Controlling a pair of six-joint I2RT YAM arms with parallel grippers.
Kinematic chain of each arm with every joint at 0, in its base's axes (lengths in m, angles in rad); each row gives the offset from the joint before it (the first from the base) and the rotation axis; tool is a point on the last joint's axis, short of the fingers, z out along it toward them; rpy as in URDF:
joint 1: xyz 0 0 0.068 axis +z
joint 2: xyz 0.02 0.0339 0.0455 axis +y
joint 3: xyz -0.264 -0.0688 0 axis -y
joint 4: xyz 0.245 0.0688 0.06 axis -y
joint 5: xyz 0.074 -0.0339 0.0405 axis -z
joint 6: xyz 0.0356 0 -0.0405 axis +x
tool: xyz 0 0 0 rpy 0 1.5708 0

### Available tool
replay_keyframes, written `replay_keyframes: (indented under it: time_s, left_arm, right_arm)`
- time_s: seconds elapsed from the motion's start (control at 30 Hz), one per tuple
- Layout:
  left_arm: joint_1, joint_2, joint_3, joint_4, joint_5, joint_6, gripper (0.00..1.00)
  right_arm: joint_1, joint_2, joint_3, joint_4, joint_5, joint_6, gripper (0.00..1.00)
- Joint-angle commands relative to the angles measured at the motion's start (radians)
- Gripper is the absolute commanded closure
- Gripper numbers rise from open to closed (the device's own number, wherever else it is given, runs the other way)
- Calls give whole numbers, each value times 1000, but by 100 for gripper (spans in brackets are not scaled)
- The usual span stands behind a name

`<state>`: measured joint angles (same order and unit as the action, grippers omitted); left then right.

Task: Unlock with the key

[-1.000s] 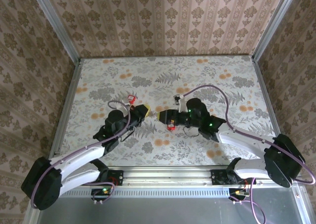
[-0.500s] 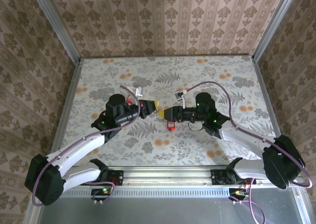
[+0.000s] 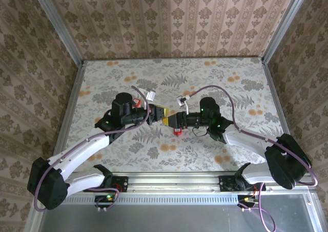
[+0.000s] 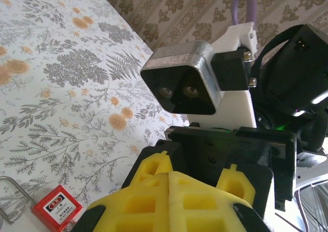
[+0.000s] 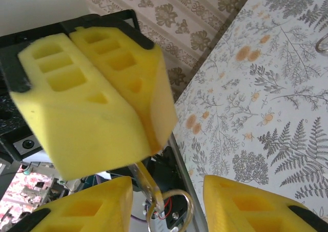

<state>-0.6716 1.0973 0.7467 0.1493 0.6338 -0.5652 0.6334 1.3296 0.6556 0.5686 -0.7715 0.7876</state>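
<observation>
While the two grippers sit tip to tip above the middle of the table [image 3: 220,83], the padlock by the right gripper already has its shackle open. The red padlock [image 3: 177,131] lies flat on the table, just below the right gripper [image 3: 175,120] in the top view, and neither gripper touches it. In the left wrist view it shows at the bottom left corner with its metal shackle beside it.

The left gripper [image 3: 162,113] has its yellow pads pressed tight together. In the right wrist view a thin amber strip and a wire ring hang from the seam between them. This is probably the key [image 5: 147,180], though the blade is hidden and the picture is too blurred to be sure. The right gripper's fingers [image 5: 246,204] stand apart on either side of that hanging piece, with nothing clamped between them.

Judged from this, the task is already partly done and the step in hand is a handover of the key from left to right. What remains is taking a firm hold of the key and any work on the other red padlock.
</observation>
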Motion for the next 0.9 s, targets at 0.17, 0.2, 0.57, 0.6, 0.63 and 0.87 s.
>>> replay_keyframes:
  time_s: [0.17, 0.2, 0.57, 0.6, 0.63, 0.87]
  left_arm:
    - [7, 22, 40, 9, 52, 16, 100]
    - [6, 24, 40, 8, 51, 16, 100]
    - [6, 42, 29, 10, 30, 15, 100]
    - [6, 42, 27, 15, 30, 13, 100]
    - [6, 43, 26, 20, 30, 10, 100]
    - [7, 46, 13, 31, 29, 5, 100]
  right_arm:
    - [12, -23, -27, 45, -25, -22, 66]
    - [12, -23, -29, 52, -23, -17, 68]
    - [25, -17, -34, 84, -12, 0, 75]
    - [25, -18, -33, 86, -12, 3, 75]
    - [25, -18, -31, 89, -11, 5, 76]
    - [25, -24, -30, 86, 1, 10, 81]
